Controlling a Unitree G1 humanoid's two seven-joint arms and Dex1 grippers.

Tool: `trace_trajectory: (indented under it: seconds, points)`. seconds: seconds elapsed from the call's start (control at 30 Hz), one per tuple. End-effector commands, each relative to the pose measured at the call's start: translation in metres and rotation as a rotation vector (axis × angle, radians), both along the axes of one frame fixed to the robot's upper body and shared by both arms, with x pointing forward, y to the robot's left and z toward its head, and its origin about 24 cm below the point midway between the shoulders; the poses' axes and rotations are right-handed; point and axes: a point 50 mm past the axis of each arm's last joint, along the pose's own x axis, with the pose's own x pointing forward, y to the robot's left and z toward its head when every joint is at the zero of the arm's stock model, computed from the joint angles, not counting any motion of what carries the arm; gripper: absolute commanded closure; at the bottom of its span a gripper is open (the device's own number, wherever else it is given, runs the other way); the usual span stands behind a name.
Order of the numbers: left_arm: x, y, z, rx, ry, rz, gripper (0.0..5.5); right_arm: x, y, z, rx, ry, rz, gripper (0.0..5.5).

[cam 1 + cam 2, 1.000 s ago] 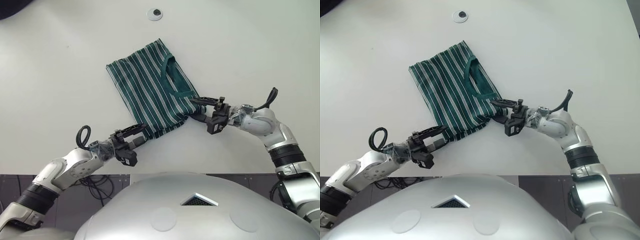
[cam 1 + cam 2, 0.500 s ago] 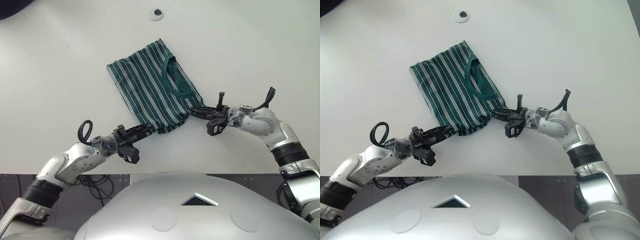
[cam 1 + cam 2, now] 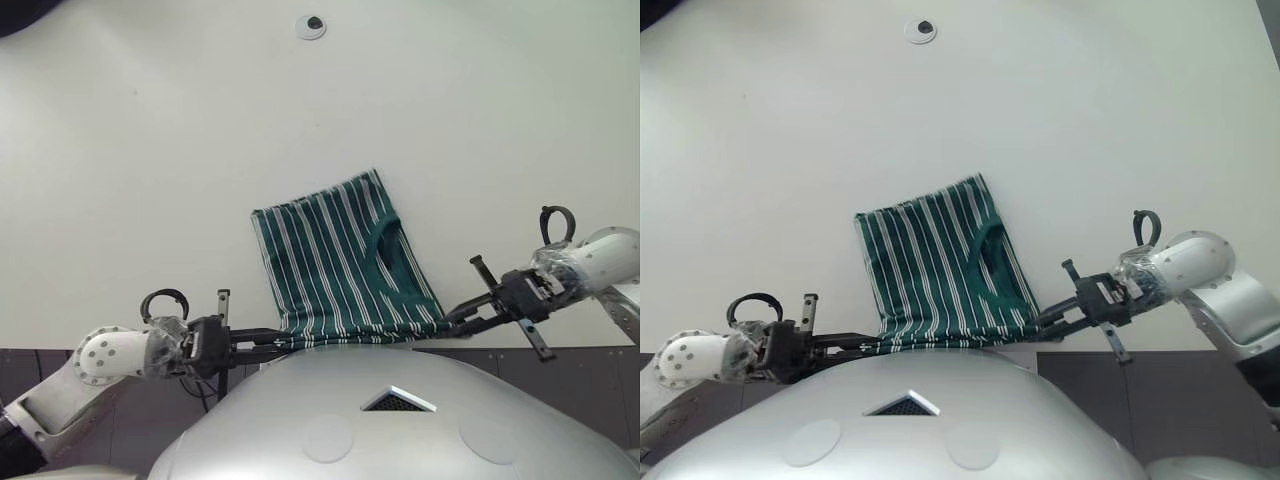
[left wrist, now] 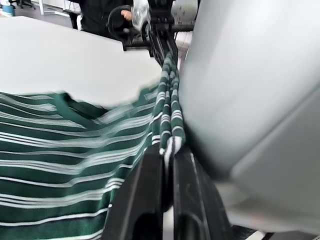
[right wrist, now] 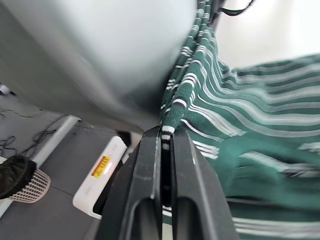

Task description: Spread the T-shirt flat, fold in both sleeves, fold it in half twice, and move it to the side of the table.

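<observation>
While both claws are pinching its near hem, I am seeing the folded green-striped T-shirt [image 3: 335, 255] lying on the white desk [image 3: 140, 160], with that hem held up above the desk. The left claw [image 3: 280, 341] is clamped shut on the hem's left corner and the right claw [image 3: 447, 322] on its right corner. The cloth between them is pulling into a taut line. The shirt's far edge is sitting tilted, its right corner farther from me. Bare desk is lying open to the left, to the right and beyond the shirt. A small round disc [image 3: 311, 26] is sitting well apart, far across the desk.
</observation>
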Motion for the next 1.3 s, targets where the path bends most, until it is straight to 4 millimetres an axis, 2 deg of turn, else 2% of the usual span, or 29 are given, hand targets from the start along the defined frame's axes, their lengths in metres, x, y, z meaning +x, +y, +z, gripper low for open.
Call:
trace_trajectory:
  seconds: [0.03,0.13,0.23,0.37,0.6,0.73,0.77,0.83,1.0,1.1,1.17,1.27,1.3]
  points:
    - [-0.002,0.005,0.005,-0.019,0.052,-0.027,5.5,0.008,0.0,0.003,-0.033,-0.057,-0.05,5.5]
    - [0.012,0.01,0.002,-0.003,0.012,0.079,5.5,0.029,0.006,-0.002,-0.035,-0.182,-0.187,5.5]
    - [0.038,0.015,-0.005,0.043,-0.066,0.253,5.5,0.056,0.01,-0.006,-0.038,-0.349,-0.339,5.5]
    - [0.061,0.021,-0.017,0.117,-0.123,0.392,5.5,0.081,0.019,-0.007,-0.009,-0.558,-0.441,5.5]
    - [0.082,0.026,-0.041,0.274,-0.171,0.508,5.5,0.095,0.029,-0.017,-0.023,-0.698,-0.443,5.5]
    - [0.088,0.029,-0.051,0.338,-0.182,0.548,5.5,0.098,0.032,-0.021,-0.016,-0.693,-0.477,5.5]
    - [0.09,0.032,-0.051,0.35,-0.191,0.581,5.16,0.099,0.032,-0.022,-0.021,-0.7,-0.486,5.16]
    - [0.096,0.038,-0.05,0.362,-0.192,0.647,4.9,0.104,0.03,-0.021,-0.02,-0.711,-0.518,4.89]
    - [0.106,0.042,-0.044,0.342,-0.161,0.744,4.52,0.124,0.028,-0.014,0.021,-0.788,-0.67,4.37]
    - [0.114,0.048,-0.044,0.369,-0.163,0.82,4.52,0.12,0.04,-0.01,0.116,-0.772,-0.68,4.37]
    - [0.123,0.056,-0.044,0.385,-0.18,0.91,4.52,0.105,0.056,-0.016,0.153,-0.73,-0.602,4.37]
    - [0.137,0.056,-0.033,0.304,-0.249,1.03,4.52,0.084,0.078,-0.033,0.141,-0.656,-0.474,4.37]
    - [0.142,0.055,-0.024,0.249,-0.317,1.075,4.52,0.074,0.084,-0.049,0.09,-0.628,-0.416,4.37]
